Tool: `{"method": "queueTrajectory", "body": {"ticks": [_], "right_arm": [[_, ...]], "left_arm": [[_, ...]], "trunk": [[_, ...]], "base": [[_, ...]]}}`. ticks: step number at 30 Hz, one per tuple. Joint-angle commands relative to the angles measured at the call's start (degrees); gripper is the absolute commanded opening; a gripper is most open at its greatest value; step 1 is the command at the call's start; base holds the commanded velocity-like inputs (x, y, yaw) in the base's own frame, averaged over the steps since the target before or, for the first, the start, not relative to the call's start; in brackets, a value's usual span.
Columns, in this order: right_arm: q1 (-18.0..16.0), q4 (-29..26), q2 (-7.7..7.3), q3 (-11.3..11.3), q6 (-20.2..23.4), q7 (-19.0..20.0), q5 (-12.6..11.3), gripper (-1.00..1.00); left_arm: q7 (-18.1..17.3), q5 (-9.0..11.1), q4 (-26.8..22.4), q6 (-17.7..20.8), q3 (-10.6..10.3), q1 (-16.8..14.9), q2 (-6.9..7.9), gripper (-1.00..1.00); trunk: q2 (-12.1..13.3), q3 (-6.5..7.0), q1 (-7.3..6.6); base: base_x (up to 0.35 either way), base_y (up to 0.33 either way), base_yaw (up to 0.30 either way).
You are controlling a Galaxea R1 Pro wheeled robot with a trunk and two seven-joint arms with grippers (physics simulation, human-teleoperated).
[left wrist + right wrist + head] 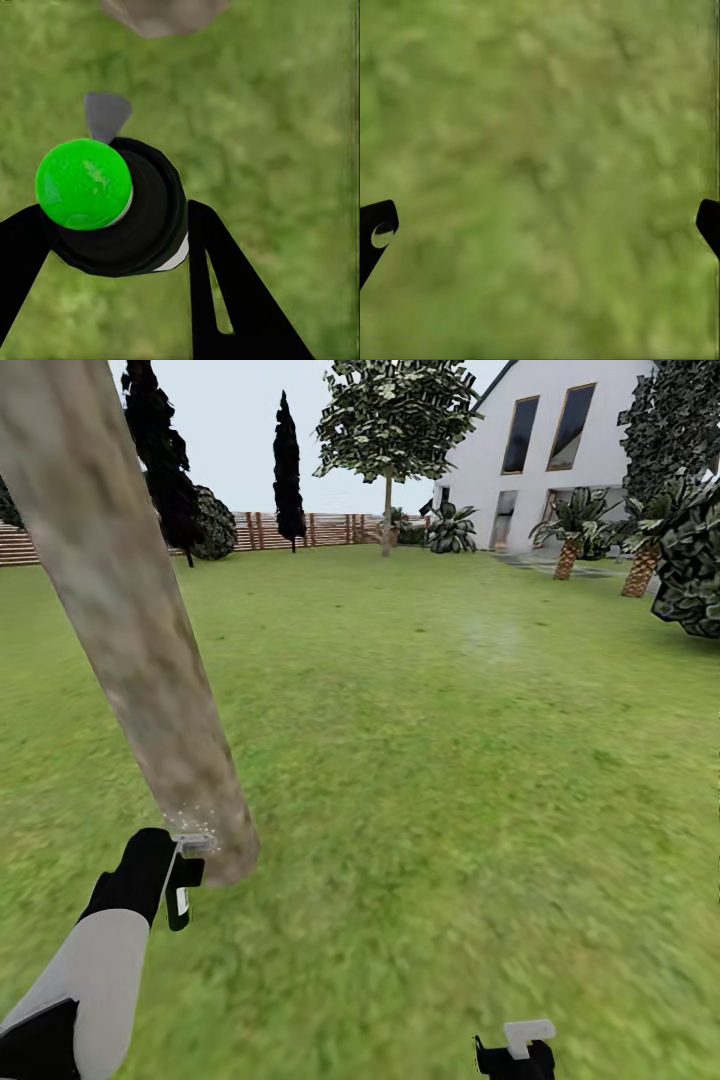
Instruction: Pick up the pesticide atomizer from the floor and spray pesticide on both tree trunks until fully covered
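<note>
A thick, mottled grey-brown tree trunk (140,630) leans across the left of the head view and meets the grass at its base (165,13). My left gripper (183,880) (112,217) is right beside that base, shut on the pesticide atomizer (180,900), a small black bottle with a round green top (84,184) and a grey nozzle (105,114) pointing at the trunk. Whitish specks of pesticide (195,822) dot the trunk just above the nozzle. My right gripper (515,1050) (540,232) hangs open over bare grass, low on the right.
Green lawn (450,760) stretches ahead to a slatted wooden fence (320,528). A leafy tree with a thin-looking trunk (388,510) stands far off. A white house (560,450), short palms (565,550) and a dark bush (695,570) are at the right.
</note>
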Motion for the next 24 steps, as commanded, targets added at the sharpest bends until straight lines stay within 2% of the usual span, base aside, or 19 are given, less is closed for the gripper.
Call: {"method": "queueTrajectory", "body": {"ticks": [1,8,18,24], "right_arm": [[-0.03,0.04,-0.02,0.47,-0.06,-0.38,0.04,1.0],[-0.03,0.04,0.04,0.47,-0.06,-0.38,0.04,1.0],[-0.03,0.04,0.04,0.47,-0.08,-0.38,0.04,1.0],[-0.03,0.04,0.04,0.47,-0.07,-0.38,0.04,1.0]], "left_arm": [[-0.56,-0.67,-0.08,0.14,0.16,-0.05,-0.05,-1.0],[-0.56,-0.66,-0.41,0.21,0.23,-0.05,-0.07,-1.0],[-0.56,-0.47,-0.79,0.32,0.49,-0.13,-0.07,-1.0],[-0.64,-0.47,-0.86,0.76,0.49,-0.64,-0.07,-1.0]], "trunk": [[-0.02,-0.05,-0.01],[-0.02,-0.05,-0.01],[-0.02,-0.05,-0.01],[-0.02,-0.05,-0.01]], "base": [[0.021,-0.271,0.0],[0.003,-0.275,0.04],[0.164,-0.232,0.269],[0.051,-0.029,0.277]]}}
